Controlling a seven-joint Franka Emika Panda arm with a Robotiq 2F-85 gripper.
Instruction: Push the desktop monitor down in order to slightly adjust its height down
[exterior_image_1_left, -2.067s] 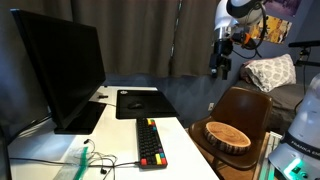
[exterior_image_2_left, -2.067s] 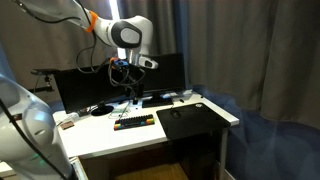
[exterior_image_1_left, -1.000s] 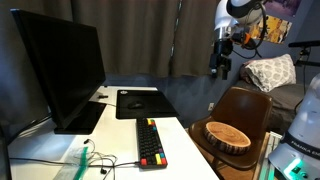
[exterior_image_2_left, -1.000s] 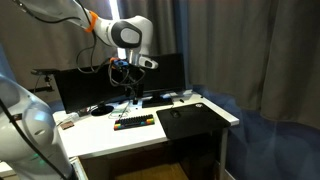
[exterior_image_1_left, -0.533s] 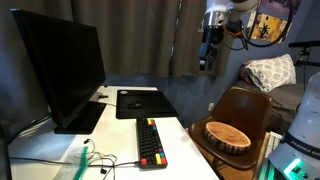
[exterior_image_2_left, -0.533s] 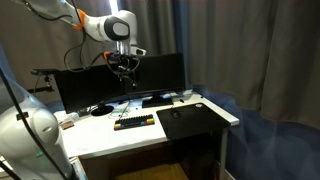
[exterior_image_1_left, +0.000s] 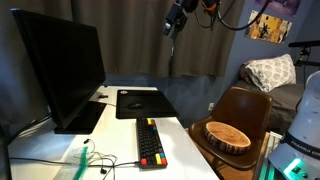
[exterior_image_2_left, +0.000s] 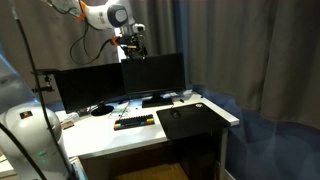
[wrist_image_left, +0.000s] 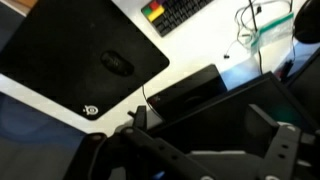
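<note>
Desktop monitor (exterior_image_1_left: 60, 70) stood upright on the tabletop (exterior_image_1_left: 118, 140), probably heavy, stiff on its stand, best pressed along its top edge; the raised fingers were spread fully open.

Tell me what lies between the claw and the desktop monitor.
Nothing solid: in an exterior view, only open air separates the claw from the desktop monitor, with the curtain behind.

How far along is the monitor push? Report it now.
Done: nothing that shows; the desktop monitor stands untouched. In hand: the gripper hangs high in the air, not touching the screen. Left: come down onto the monitor's top edge and press it slightly lower.
</note>
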